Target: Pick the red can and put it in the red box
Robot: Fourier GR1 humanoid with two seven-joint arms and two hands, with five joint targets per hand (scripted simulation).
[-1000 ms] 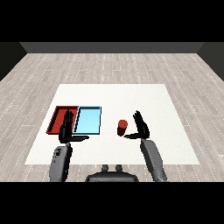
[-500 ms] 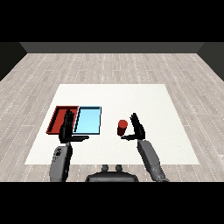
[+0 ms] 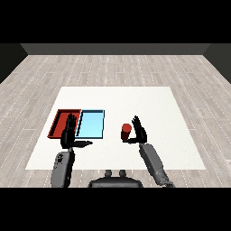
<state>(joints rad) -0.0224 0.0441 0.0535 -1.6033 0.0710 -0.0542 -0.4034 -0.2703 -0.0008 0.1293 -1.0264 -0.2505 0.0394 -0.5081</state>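
A small red cylindrical can is standing upright on the white worktop, to the right of the 2 trays. The robot's black right hand is hovering just beside it, fingers straight and spread, holding nothing. The black left hand is resting open, overlapping the near edge of the shallow red tray, which is touching the light blue tray.

White table, grey plank floor
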